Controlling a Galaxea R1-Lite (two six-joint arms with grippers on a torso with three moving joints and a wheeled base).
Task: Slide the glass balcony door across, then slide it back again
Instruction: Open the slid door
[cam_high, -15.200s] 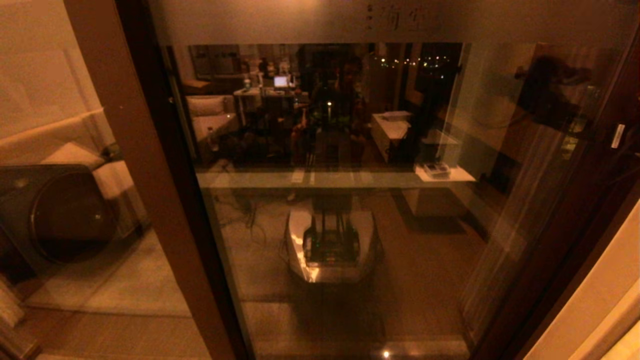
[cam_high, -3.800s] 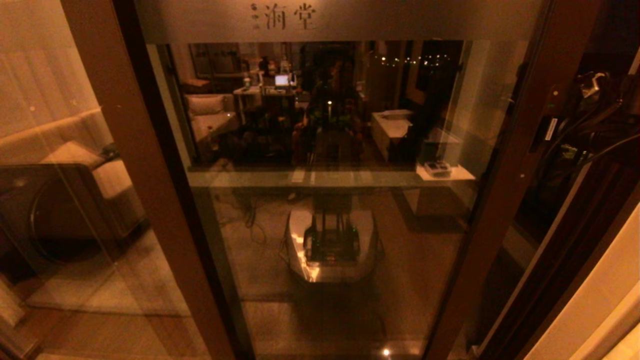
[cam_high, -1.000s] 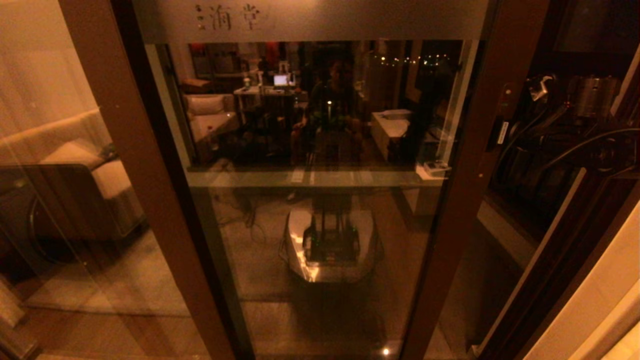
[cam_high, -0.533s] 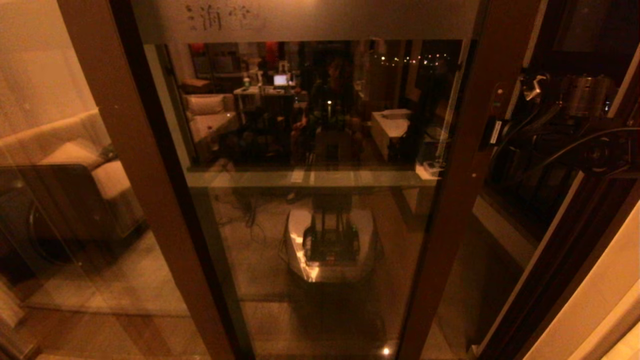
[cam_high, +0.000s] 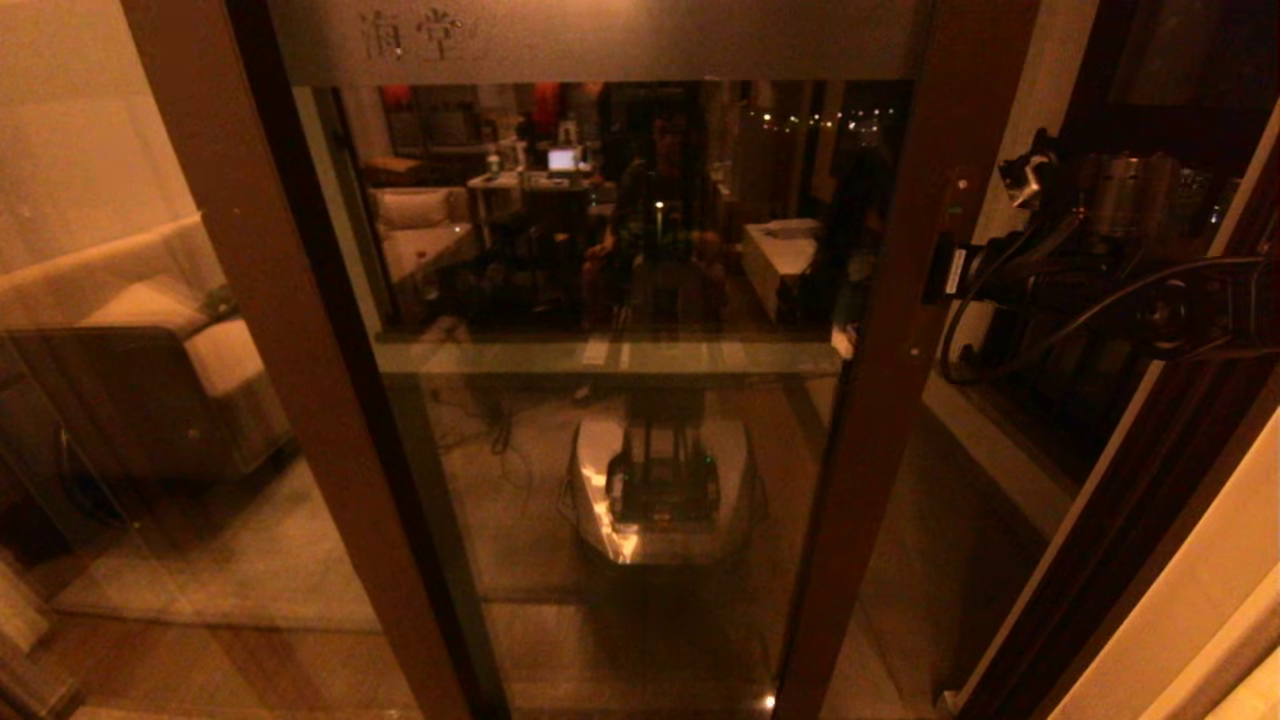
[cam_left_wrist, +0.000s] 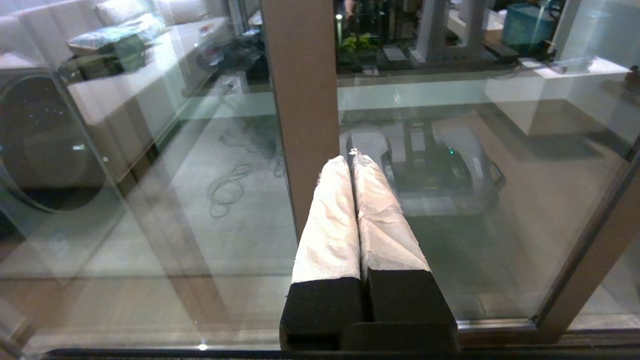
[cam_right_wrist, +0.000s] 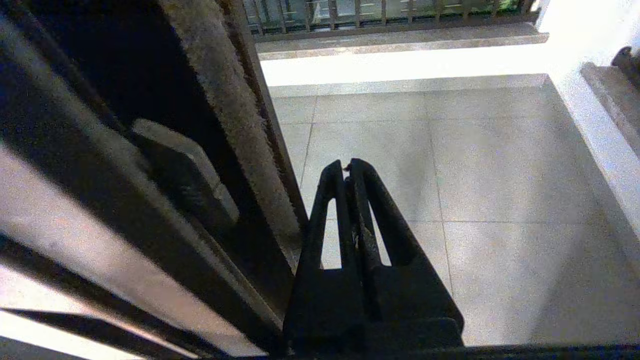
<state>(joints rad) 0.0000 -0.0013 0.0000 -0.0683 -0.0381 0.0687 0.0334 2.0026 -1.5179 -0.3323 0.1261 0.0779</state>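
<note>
The glass balcony door (cam_high: 620, 450), with its frosted top band (cam_high: 600, 40) and small characters, stands partly slid to the left. Its brown right stile (cam_high: 890, 330) leaves an open gap beside it. My right gripper (cam_high: 940, 272) reaches in from the right and rests against that stile's edge. In the right wrist view the right gripper (cam_right_wrist: 346, 172) is shut with nothing in it, close beside the door's dark edge (cam_right_wrist: 220, 100). My left gripper (cam_left_wrist: 352, 159), with white-wrapped fingers, is shut and holds nothing in front of the glass (cam_left_wrist: 475, 200).
A fixed brown upright (cam_high: 250, 300) stands to the left of the door. A washing machine (cam_left_wrist: 40, 140) sits behind the left glass. Beyond the gap lie pale balcony tiles (cam_right_wrist: 450, 165) and a railing (cam_right_wrist: 380, 12). The dark door jamb (cam_high: 1130, 500) and a wall (cam_high: 1200, 600) stand at the right.
The door has slid further left: its characters and right stile have shifted left and the gap has widened. My right arm has followed leftward at the stile. The left gripper stays shut.
</note>
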